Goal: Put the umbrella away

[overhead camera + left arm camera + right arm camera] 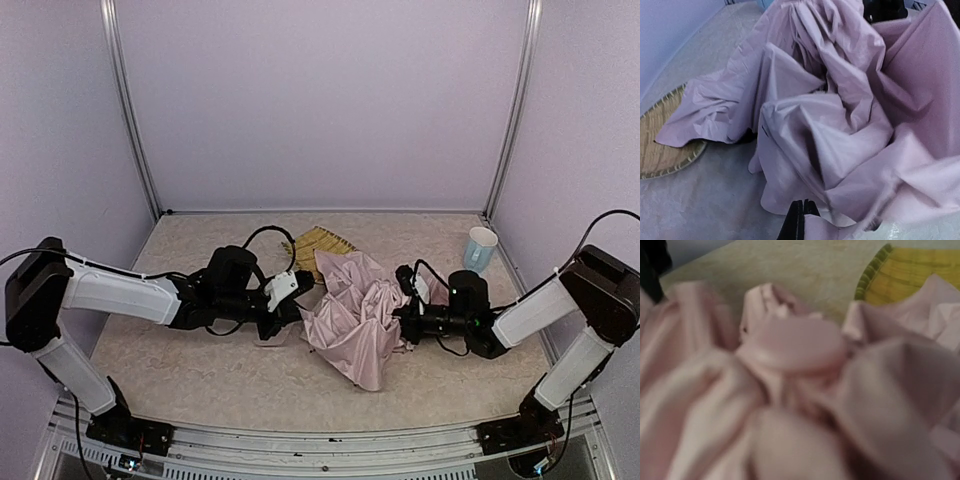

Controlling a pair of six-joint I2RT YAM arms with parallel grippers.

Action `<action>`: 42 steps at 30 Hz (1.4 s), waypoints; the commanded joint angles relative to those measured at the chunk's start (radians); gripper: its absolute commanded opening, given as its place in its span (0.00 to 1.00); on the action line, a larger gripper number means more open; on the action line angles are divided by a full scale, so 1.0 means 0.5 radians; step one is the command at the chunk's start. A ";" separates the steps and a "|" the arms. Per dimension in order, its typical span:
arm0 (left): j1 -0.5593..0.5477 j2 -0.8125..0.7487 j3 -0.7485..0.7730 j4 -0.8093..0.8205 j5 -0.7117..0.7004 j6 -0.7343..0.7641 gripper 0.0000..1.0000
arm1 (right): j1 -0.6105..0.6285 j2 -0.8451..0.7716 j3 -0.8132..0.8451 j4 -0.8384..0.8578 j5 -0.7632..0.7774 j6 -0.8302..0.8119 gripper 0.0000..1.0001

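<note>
Now, crumpled pink umbrella [350, 315] mid-frame on the desk [200, 370], left end effector [801, 205] closed tight at its edge, right end effector [403, 322] touching it, cannot tell how open

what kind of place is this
Likely a robot lab test cell: lilac walls and aluminium posts box in a tabletop, where a left arm and right arm, bolted at the near edge, flank a pink umbrella.

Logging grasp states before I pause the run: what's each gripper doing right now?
Left gripper: closed at the umbrella canopy's edge; a fabric pinch is unclear.
Right gripper: cannot be told; its fingers are hidden by canopy fabric.
</note>
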 commanded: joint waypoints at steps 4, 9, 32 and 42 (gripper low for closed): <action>-0.047 0.084 0.036 -0.124 0.042 -0.014 0.00 | 0.010 -0.191 0.199 0.041 0.167 -0.212 0.00; -0.044 0.041 0.042 -0.127 0.060 0.018 0.00 | -0.039 -0.495 0.487 -0.428 0.006 -0.456 0.01; 0.081 0.475 0.446 0.450 -0.266 0.347 0.00 | 0.423 -0.966 1.390 -2.366 0.360 -2.035 0.07; 0.081 0.427 0.277 0.634 -0.319 0.293 0.00 | 0.881 -0.809 1.261 -2.569 0.513 -1.964 0.05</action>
